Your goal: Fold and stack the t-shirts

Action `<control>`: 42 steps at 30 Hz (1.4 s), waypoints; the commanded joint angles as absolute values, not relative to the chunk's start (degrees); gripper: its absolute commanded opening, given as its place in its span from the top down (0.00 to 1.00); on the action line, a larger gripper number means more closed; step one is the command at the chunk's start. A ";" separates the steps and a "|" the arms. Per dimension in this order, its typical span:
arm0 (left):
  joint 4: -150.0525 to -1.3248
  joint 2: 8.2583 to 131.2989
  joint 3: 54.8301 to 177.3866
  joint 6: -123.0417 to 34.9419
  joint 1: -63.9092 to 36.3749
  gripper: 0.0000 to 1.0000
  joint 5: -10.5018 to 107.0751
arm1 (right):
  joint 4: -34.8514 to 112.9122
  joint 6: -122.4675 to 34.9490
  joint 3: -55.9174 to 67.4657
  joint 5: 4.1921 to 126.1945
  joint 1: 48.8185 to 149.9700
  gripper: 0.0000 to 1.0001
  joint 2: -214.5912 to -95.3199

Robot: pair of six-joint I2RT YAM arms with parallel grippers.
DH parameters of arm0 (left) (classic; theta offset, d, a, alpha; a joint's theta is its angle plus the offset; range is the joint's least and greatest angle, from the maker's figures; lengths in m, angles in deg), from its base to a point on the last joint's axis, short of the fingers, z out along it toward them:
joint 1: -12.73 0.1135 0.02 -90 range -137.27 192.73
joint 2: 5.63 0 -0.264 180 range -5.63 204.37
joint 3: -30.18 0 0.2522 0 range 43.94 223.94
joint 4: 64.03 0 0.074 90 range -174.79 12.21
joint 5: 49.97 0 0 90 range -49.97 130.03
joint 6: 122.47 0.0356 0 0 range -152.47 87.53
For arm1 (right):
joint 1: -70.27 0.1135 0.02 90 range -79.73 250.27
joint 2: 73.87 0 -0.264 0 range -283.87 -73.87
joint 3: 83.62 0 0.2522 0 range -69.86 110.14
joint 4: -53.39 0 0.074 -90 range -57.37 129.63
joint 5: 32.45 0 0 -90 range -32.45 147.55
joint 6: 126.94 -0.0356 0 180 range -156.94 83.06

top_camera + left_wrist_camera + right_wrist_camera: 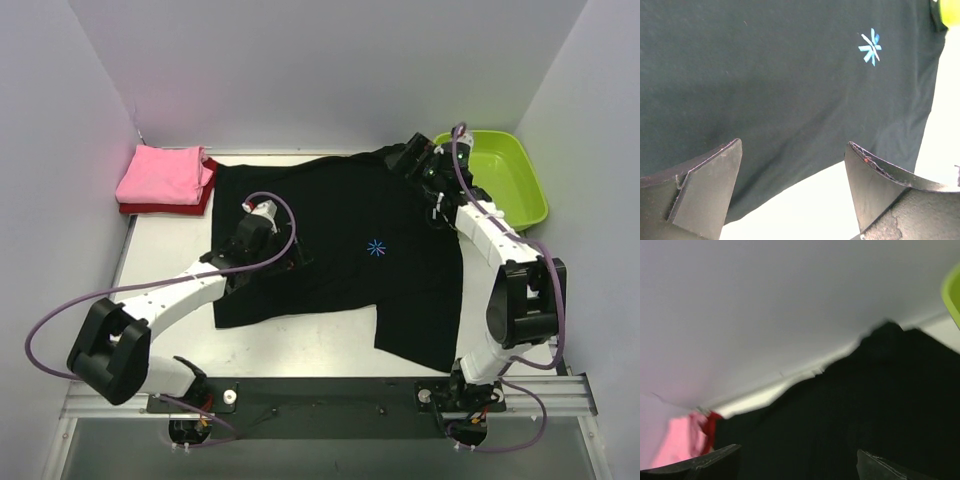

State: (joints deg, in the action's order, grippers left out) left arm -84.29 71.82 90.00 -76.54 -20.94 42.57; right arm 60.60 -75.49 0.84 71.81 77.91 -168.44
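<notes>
The large black t-shirt lies spread over the middle of the table, its blue starburst mark face up. The pink shirt lies folded on the dark red shirt at the back left. My left gripper is open and empty just above the black shirt's left part; in the left wrist view its fingers frame the shirt's hem and bare table. My right gripper is open at the shirt's back right corner, over black cloth.
A lime-green plastic tub stands at the back right, beside the right arm. White walls close in the back and both sides. The right wrist view is blurred; the pink and red stack shows at its lower left.
</notes>
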 commanded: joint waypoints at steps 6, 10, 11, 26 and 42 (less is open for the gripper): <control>-98.70 78.05 100.46 -74.04 -16.10 0.03 34.94 | 21.71 -66.30 -6.47 59.32 88.00 0.00 -153.37; -100.99 73.93 94.93 -77.46 -16.01 0.03 34.05 | 15.47 -68.48 -13.24 51.09 90.82 0.00 -145.26; -99.86 71.39 92.91 -78.69 -16.09 0.03 34.74 | 13.37 -69.54 -14.91 47.83 91.79 0.00 -143.50; -97.31 63.71 81.46 -78.26 -17.41 0.03 37.92 | 16.67 -70.95 -25.73 44.64 99.36 0.00 -140.31; -104.16 72.15 84.02 -80.98 -17.85 0.03 28.87 | 27.32 -79.83 -34.08 52.98 95.32 0.01 -150.08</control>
State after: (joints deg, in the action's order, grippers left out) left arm -100.99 71.25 81.92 -79.89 -17.44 32.39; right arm 26.35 -76.01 -32.43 50.70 95.37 -150.47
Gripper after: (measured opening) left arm 0.975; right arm 0.994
